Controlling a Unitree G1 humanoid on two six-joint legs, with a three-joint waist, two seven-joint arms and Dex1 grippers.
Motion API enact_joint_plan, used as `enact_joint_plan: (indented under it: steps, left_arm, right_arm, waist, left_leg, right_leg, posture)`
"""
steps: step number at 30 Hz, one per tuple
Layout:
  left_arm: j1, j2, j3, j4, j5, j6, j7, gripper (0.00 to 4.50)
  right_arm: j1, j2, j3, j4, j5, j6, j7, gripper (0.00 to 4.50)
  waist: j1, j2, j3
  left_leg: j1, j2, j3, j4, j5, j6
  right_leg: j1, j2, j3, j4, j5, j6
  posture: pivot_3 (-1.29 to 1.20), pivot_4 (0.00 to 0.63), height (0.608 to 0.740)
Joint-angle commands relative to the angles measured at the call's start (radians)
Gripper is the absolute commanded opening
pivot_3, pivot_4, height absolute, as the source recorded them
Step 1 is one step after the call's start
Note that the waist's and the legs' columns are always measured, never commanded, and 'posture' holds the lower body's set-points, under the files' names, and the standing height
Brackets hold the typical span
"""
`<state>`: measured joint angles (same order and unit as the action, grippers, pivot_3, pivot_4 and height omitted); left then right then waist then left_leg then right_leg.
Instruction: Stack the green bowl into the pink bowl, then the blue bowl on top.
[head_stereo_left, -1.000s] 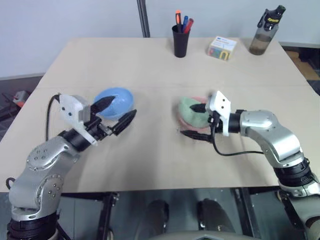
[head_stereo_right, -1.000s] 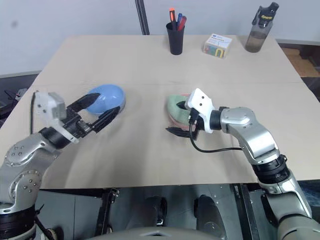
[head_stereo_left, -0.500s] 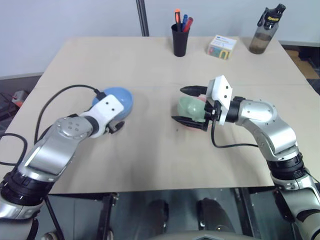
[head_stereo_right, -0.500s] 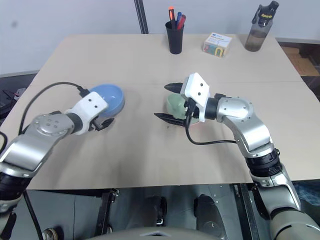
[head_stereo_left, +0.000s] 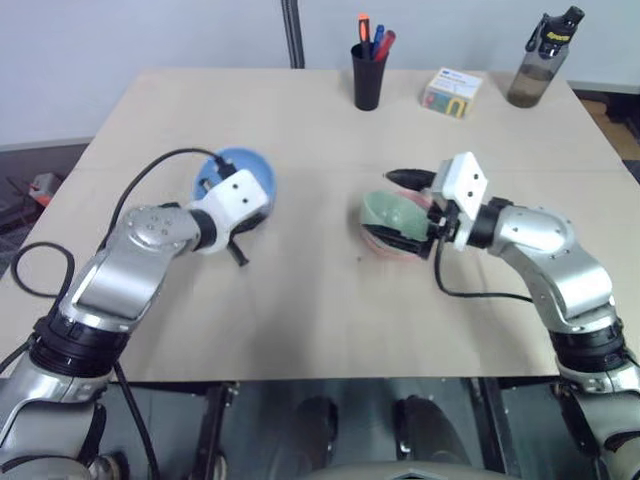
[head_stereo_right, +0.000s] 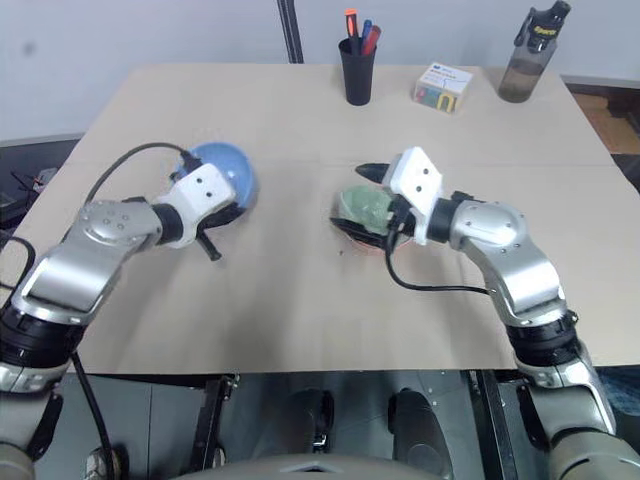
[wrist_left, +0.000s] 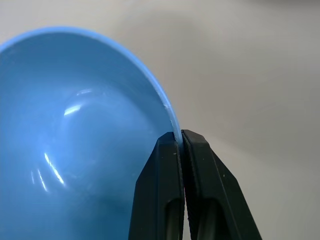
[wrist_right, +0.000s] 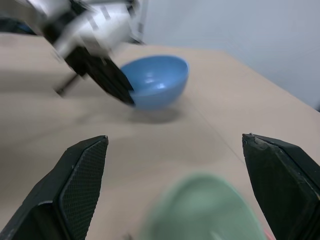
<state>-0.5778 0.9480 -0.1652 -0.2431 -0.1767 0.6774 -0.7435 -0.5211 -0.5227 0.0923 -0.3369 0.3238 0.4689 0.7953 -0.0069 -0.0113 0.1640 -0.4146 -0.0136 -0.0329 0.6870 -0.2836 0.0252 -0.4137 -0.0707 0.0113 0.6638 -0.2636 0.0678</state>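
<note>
The table (head_stereo_left: 300, 330) is a pale wood-coloured top, with a faint seam running across it from side to side about halfway back. Along its far edge stands a black pen cup (head_stereo_left: 367, 85) holding an orange, a blue and a red pen (head_stereo_left: 372, 42), all upright or slightly leaning. Well to the right of the cup lies a small white box (head_stereo_left: 451, 93) with coloured print on its side, set at a slight angle. Further right, near the far corner, a smoky translucent water bottle (head_stereo_left: 540, 65) with a black cap stands upright. A dark metal pole (head_stereo_left: 292, 33) rises behind the table against a pale wall.
</note>
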Motion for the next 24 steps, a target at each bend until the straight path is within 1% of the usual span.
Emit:
enact_joint_plan:
  steps: [1, 4, 6, 8, 9, 11, 15, 16, 17, 18, 19, 20, 21, 23, 24]
  left_arm:
    - [-0.123, -0.033, 0.039, -0.001, -0.066, -0.089, -0.126, 0.04]
    - [-0.269, -0.110, -0.009, 0.089, -0.080, -0.166, -0.229, 0.04]
    - [-0.370, -0.190, -0.060, 0.195, -0.074, -0.240, -0.311, 0.04]
    - [-0.461, -0.276, -0.107, 0.311, -0.062, -0.305, -0.382, 0.04]
    - [-0.489, -0.305, -0.123, 0.363, -0.049, -0.338, -0.409, 0.04]
    - [-0.526, -0.355, -0.154, 0.461, -0.026, -0.409, -0.472, 0.04]
    - [-0.549, -0.412, -0.190, 0.563, -0.020, -0.490, -0.594, 0.04]
    - [-0.553, -0.415, -0.202, 0.579, -0.009, -0.512, -0.621, 0.35]
    - [-0.554, -0.415, -0.207, 0.591, -0.002, -0.536, -0.652, 0.54]
    - [-0.555, -0.415, -0.204, 0.593, -0.006, -0.540, -0.674, 0.87]
    - [-0.556, -0.414, -0.199, 0.596, -0.003, -0.545, -0.684, 1.03]
    - [-0.557, -0.414, -0.192, 0.598, 0.003, -0.552, -0.686, 1.30]
    - [-0.557, -0.415, -0.178, 0.599, 0.005, -0.553, -0.678, 1.74]
    - [-0.568, -0.417, -0.124, 0.586, -0.007, -0.508, -0.618, 2.40]
    - [-0.569, -0.410, -0.101, 0.571, -0.014, -0.483, -0.598, 2.40]
  right_arm:
    - [0.065, -0.046, -0.112, -0.095, 0.038, 0.006, -0.023, 4.50]
    - [0.166, -0.094, -0.217, -0.170, 0.098, 0.048, -0.027, 4.50]
    - [0.254, -0.123, -0.251, -0.220, 0.075, 0.052, -0.047, 4.50]
    - [0.320, -0.121, -0.283, -0.279, 0.081, 0.072, -0.089, 4.50]
    - [0.340, -0.117, -0.289, -0.304, 0.090, 0.083, -0.109, 4.50]
    - [0.378, -0.116, -0.288, -0.352, 0.076, 0.092, -0.145, 4.50]
    - [0.424, -0.107, -0.293, -0.419, 0.077, 0.121, -0.202, 4.50]
    - [0.430, -0.107, -0.294, -0.428, 0.077, 0.124, -0.211, 4.50]
    - [0.435, -0.108, -0.294, -0.436, 0.077, 0.128, -0.221, 4.50]
    - [0.441, -0.108, -0.298, -0.444, 0.078, 0.131, -0.227, 4.50]
    - [0.448, -0.109, -0.302, -0.451, 0.080, 0.133, -0.232, 4.50]
    - [0.455, -0.111, -0.307, -0.455, 0.083, 0.133, -0.235, 4.50]
    - [0.459, -0.112, -0.310, -0.456, 0.086, 0.134, -0.237, 4.50]
    - [0.468, -0.119, -0.310, -0.439, 0.084, 0.123, -0.230, 4.50]
    - [0.469, -0.123, -0.306, -0.429, 0.080, 0.117, -0.227, 4.50]
  waist:
    - [0.001, 0.000, 0.000]
    - [0.003, 0.000, 0.000]
    - [0.002, 0.000, 0.000]
    - [0.009, -0.001, 0.000]
    - [0.009, -0.001, 0.000]
    - [-0.006, 0.000, 0.000]
    - [-0.024, 0.000, 0.000]
    - [-0.027, 0.001, 0.000]
    - [-0.028, 0.001, 0.000]
    - [-0.030, 0.001, 0.000]
    - [-0.029, 0.000, 0.000]
    - [-0.027, 0.000, 0.000]
    - [-0.026, 0.000, 0.000]
    - [-0.024, 0.000, 0.000]
    - [-0.024, 0.000, 0.000]
  left_leg:
    - [0.000, 0.000, 0.000, 0.000, 0.000, 0.000]
    - [0.000, 0.000, 0.000, 0.000, 0.000, 0.000]
    - [0.001, 0.000, 0.000, 0.000, 0.000, 0.000]
    - [0.001, -0.001, -0.001, 0.001, 0.000, 0.000]
    - [0.001, -0.001, -0.001, 0.001, 0.000, 0.000]
    - [0.001, -0.001, 0.001, 0.002, 0.000, 0.001]
    - [0.002, 0.000, 0.002, 0.001, 0.000, 0.001]
    - [0.002, 0.000, 0.001, 0.001, 0.000, 0.000]
    - [0.002, 0.000, 0.001, 0.001, 0.000, 0.000]
    - [0.002, 0.000, 0.001, 0.001, 0.000, 0.000]
    - [0.002, 0.000, 0.002, 0.002, 0.000, 0.001]
    - [0.002, 0.000, 0.002, 0.002, 0.000, 0.001]
    - [0.002, 0.000, 0.001, 0.002, 0.000, 0.001]
    - [0.002, 0.000, 0.001, 0.002, 0.000, 0.001]
    - [0.002, 0.000, 0.001, 0.002, 0.000, 0.001]
  right_leg:
    - [0.000, 0.000, 0.000, 0.000, 0.000, 0.000]
    - [0.001, 0.000, -0.001, 0.000, 0.000, 0.000]
    - [0.001, 0.000, 0.000, 0.000, 0.000, 0.000]
    - [0.002, 0.001, -0.002, 0.000, 0.000, 0.000]
    - [0.002, 0.001, -0.002, 0.000, 0.000, 0.000]
    - [0.002, 0.000, 0.001, 0.001, 0.000, 0.000]
    - [0.002, 0.001, 0.002, 0.002, 0.000, 0.000]
    - [0.002, 0.002, 0.002, 0.002, 0.000, 0.000]
    - [0.002, 0.002, 0.001, 0.002, 0.000, 0.000]
    - [0.002, 0.002, 0.002, 0.002, 0.000, 0.000]
    - [0.002, 0.001, 0.002, 0.002, 0.000, 0.000]
    - [0.002, 0.001, 0.002, 0.002, 0.000, 0.000]
    - [0.002, 0.001, 0.002, 0.002, 0.000, 0.000]
    - [0.002, 0.001, 0.001, 0.002, 0.000, 0.000]
    - [0.002, 0.001, 0.001, 0.002, 0.000, 0.000]
  posture:
    - [0.00, 0.150, 0.740]
    - [0.00, 0.150, 0.740]
    - [0.00, 0.150, 0.740]
    - [0.00, 0.150, 0.740]
    - [0.00, 0.150, 0.740]
    - [0.00, 0.150, 0.740]
    - [0.00, 0.150, 0.740]
    - [0.00, 0.150, 0.740]
    - [0.00, 0.150, 0.740]
    - [0.00, 0.150, 0.740]
    - [0.00, 0.150, 0.740]
    - [0.00, 0.150, 0.740]
    - [0.00, 0.150, 0.740]
    - [0.00, 0.150, 0.740]
    - [0.00, 0.150, 0.740]
